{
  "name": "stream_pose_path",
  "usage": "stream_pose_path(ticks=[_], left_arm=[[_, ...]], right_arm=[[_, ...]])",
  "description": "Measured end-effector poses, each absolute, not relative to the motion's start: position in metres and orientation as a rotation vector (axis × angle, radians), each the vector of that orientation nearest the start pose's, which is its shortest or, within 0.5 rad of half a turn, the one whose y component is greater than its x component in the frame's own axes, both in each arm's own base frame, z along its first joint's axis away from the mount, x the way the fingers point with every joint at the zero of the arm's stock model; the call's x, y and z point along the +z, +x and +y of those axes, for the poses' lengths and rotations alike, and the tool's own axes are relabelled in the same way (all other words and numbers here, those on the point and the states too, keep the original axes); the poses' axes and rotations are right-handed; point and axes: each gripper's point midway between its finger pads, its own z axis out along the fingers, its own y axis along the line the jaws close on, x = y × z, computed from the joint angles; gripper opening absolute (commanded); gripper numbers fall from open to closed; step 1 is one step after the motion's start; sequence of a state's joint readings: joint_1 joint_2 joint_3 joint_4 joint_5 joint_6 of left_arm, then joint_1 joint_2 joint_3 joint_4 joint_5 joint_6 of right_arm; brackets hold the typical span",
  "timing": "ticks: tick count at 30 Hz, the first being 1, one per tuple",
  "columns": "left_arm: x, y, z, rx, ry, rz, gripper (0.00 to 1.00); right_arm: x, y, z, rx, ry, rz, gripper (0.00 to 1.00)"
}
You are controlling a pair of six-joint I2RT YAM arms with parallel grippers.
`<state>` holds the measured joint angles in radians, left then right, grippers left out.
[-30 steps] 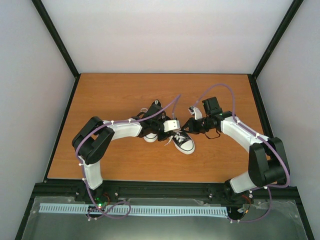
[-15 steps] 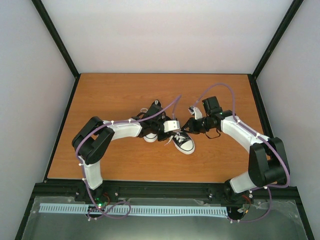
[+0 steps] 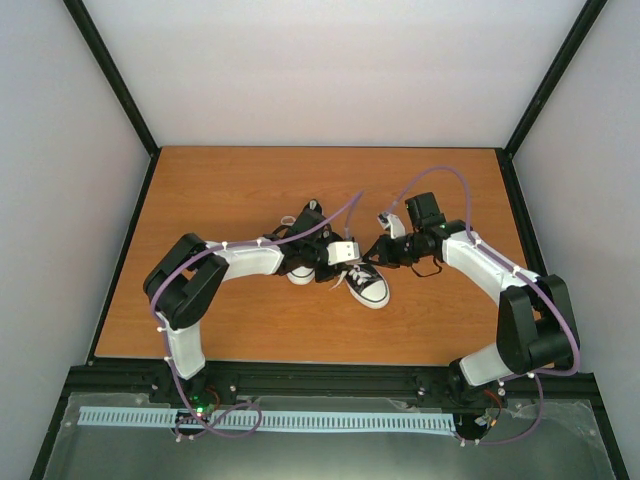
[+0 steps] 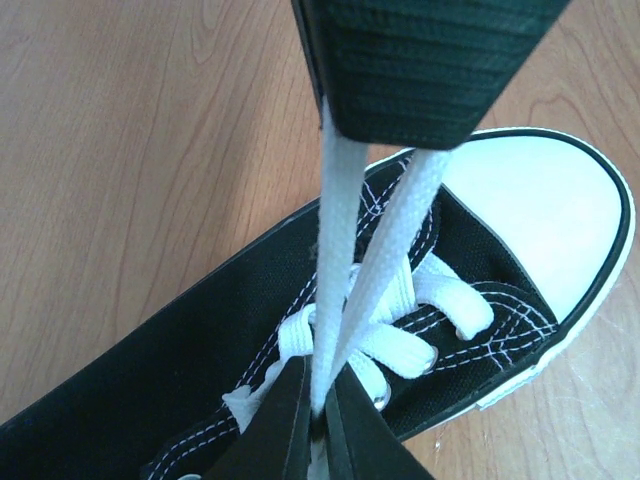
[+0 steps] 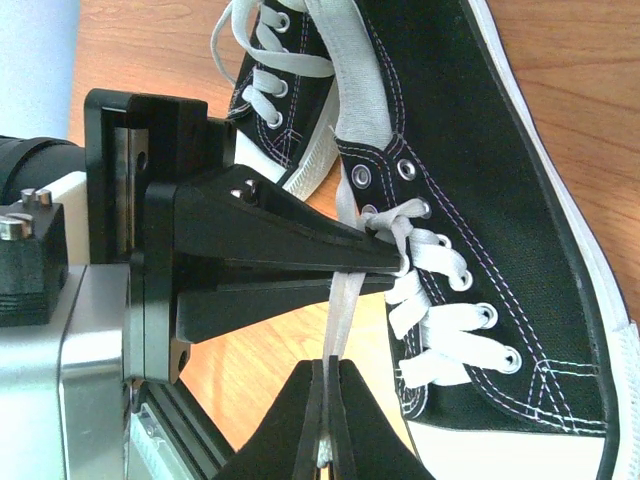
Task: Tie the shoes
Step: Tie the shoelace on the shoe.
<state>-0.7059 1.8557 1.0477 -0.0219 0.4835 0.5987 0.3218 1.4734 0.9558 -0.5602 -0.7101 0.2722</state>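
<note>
**Though no bow shows yet, the pull is set**

Since a bow needs taut strands, the left gripper (image 4: 318,402) is closed tight on white lace (image 4: 335,250) just above the near shoe (image 3: 368,285). The right gripper (image 5: 328,390), likewise pinched shut on the lace, holds it stretched between them. Just beyond, on the table (image 3: 250,190), the second shoe (image 3: 300,275) lies with its laces apparently untied.

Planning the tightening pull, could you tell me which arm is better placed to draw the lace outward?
Probably the right: the right gripper holds the lace farther out, while the left gripper pinches it down at the shoe.
</note>
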Motion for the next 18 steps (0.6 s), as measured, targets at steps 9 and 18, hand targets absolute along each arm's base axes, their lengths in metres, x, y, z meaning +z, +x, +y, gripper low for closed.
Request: stream_pose_path(ticks=[9, 18], left_arm=[[0.0634, 0.2970, -0.3580, -0.628, 1.611, 1.739, 0.04], [0.0646, 0.2935, -0.3565, -0.654, 1.620, 1.776, 0.34]], right_arm=[[0.1300, 0.2831, 0.2132, 1.154, -0.299, 2.639, 0.03], [0.1294, 0.2869, 0.2136, 1.159, -0.295, 2.621, 0.03]])
